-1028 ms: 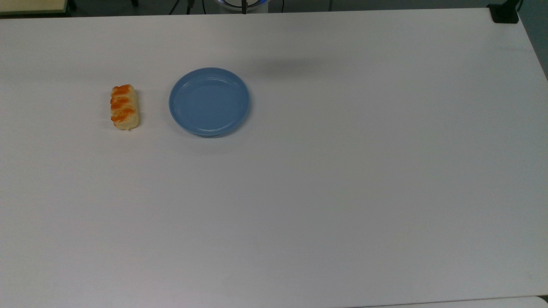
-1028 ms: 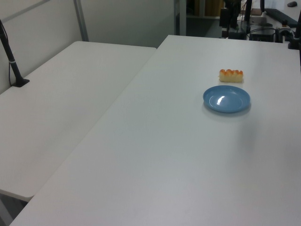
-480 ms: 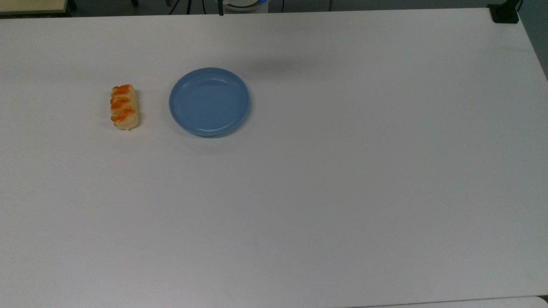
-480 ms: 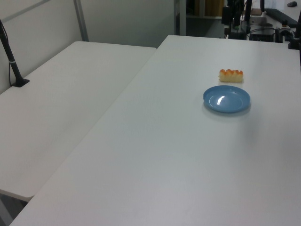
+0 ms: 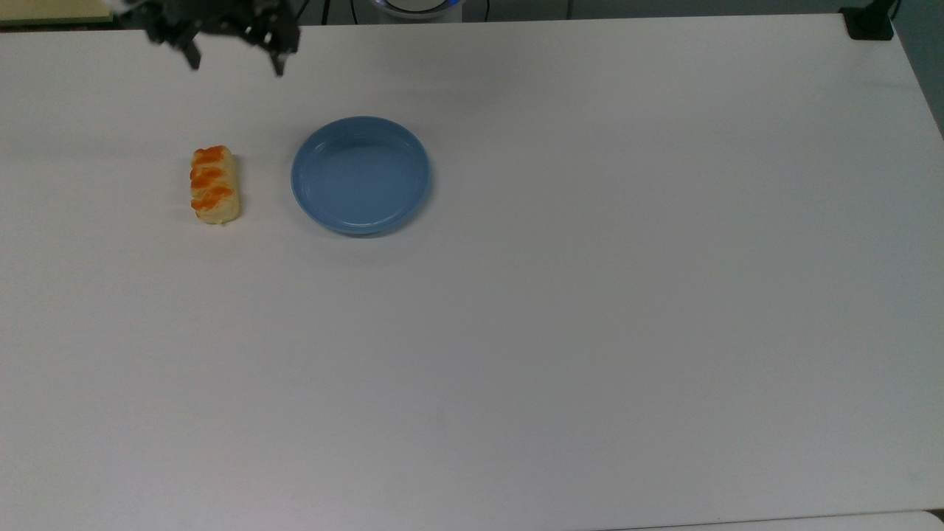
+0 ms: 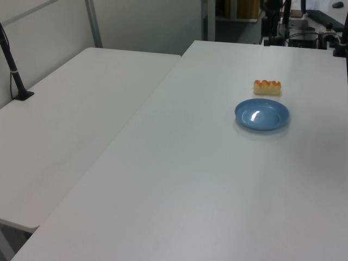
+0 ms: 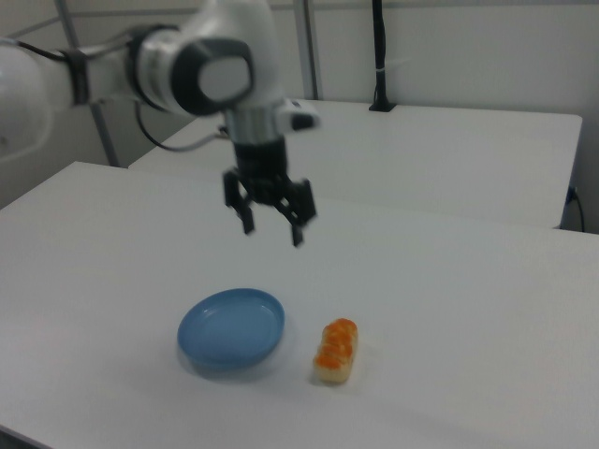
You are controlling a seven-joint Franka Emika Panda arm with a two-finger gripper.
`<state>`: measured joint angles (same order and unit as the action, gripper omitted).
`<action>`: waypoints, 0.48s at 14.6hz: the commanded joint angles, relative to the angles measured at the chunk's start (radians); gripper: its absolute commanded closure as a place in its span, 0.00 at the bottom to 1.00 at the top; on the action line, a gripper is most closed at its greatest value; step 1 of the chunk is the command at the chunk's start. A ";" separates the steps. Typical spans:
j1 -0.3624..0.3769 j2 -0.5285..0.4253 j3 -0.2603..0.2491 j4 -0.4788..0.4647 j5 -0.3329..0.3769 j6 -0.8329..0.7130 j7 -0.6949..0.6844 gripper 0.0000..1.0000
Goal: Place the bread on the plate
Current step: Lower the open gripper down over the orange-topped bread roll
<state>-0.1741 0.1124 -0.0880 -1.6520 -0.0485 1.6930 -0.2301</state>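
hanging above the white bench [image 5: 590, 332] with nothing in my grip, my claw [image 7: 272, 227] has its two black fingers spread wide apart, pointing down. in the top view my claw [image 5: 234, 66] is cut off by the upper edge, so just the finger ends and some dark body show there. in the left view, dark shapes at the bench's far edge are too cluttered for me to pick my claw out.

the bread [image 5: 214, 184] lies flat on the bench, its orange stripes facing up, and it touches neither me nor the plate [image 5: 361, 175]. in the top view it sits below my claw, slightly toward the top view's left, with the plate just beside it on the top view's right. in the right view the bread [image 7: 336, 351] lies lower and toward the right view's right of my claw, and the plate [image 7: 231, 328] is lower and a little to the right view's left. in the left view the bread [image 6: 267, 87] is just beyond the plate [image 6: 261, 114]. i am well clear of both.

the plate holds nothing. bare bench spreads widely across the top view's right and bottom. a second white bench [image 6: 70, 125] adjoins on the left view's left, with a black post [image 6: 13, 73] standing on it.
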 commanded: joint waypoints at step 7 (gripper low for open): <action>-0.130 0.262 0.004 -0.087 -0.137 0.253 -0.163 0.00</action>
<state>-0.3005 0.3654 -0.0888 -1.7170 -0.1692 1.8987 -0.3863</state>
